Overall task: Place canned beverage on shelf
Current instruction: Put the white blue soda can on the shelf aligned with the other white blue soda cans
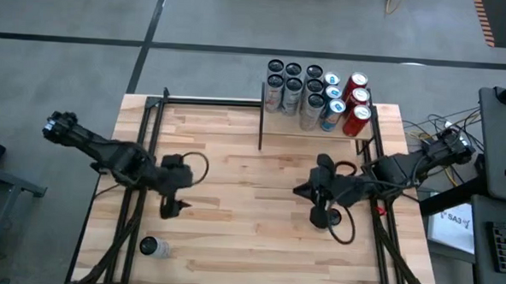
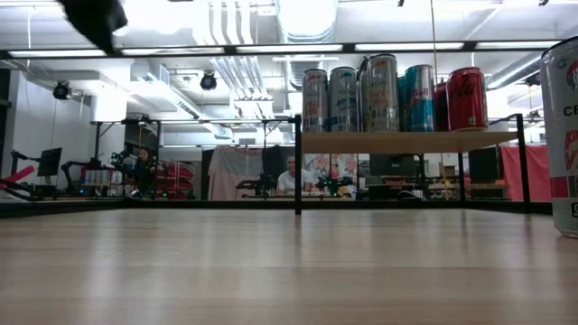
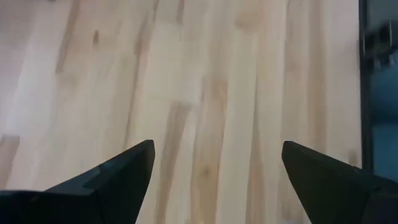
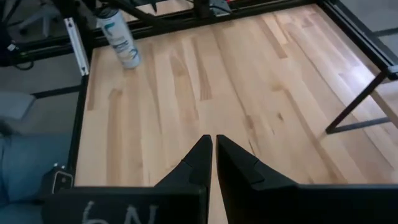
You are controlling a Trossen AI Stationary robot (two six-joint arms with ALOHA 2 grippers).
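My left gripper [image 1: 175,209] hangs wide open, empty, just beyond 1 of the 2 loose cans [image 1: 152,247]; I should descend squarely around its middle before closing.

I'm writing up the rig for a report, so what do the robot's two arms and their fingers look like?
Both arms are dark, nearly black, jointed links, each with a black cable looping beside its wrist. The left gripper has two matte black wedge-shaped fingers tapering to points. The right gripper has the same pointed fingers, with white handwritten marks on its body.
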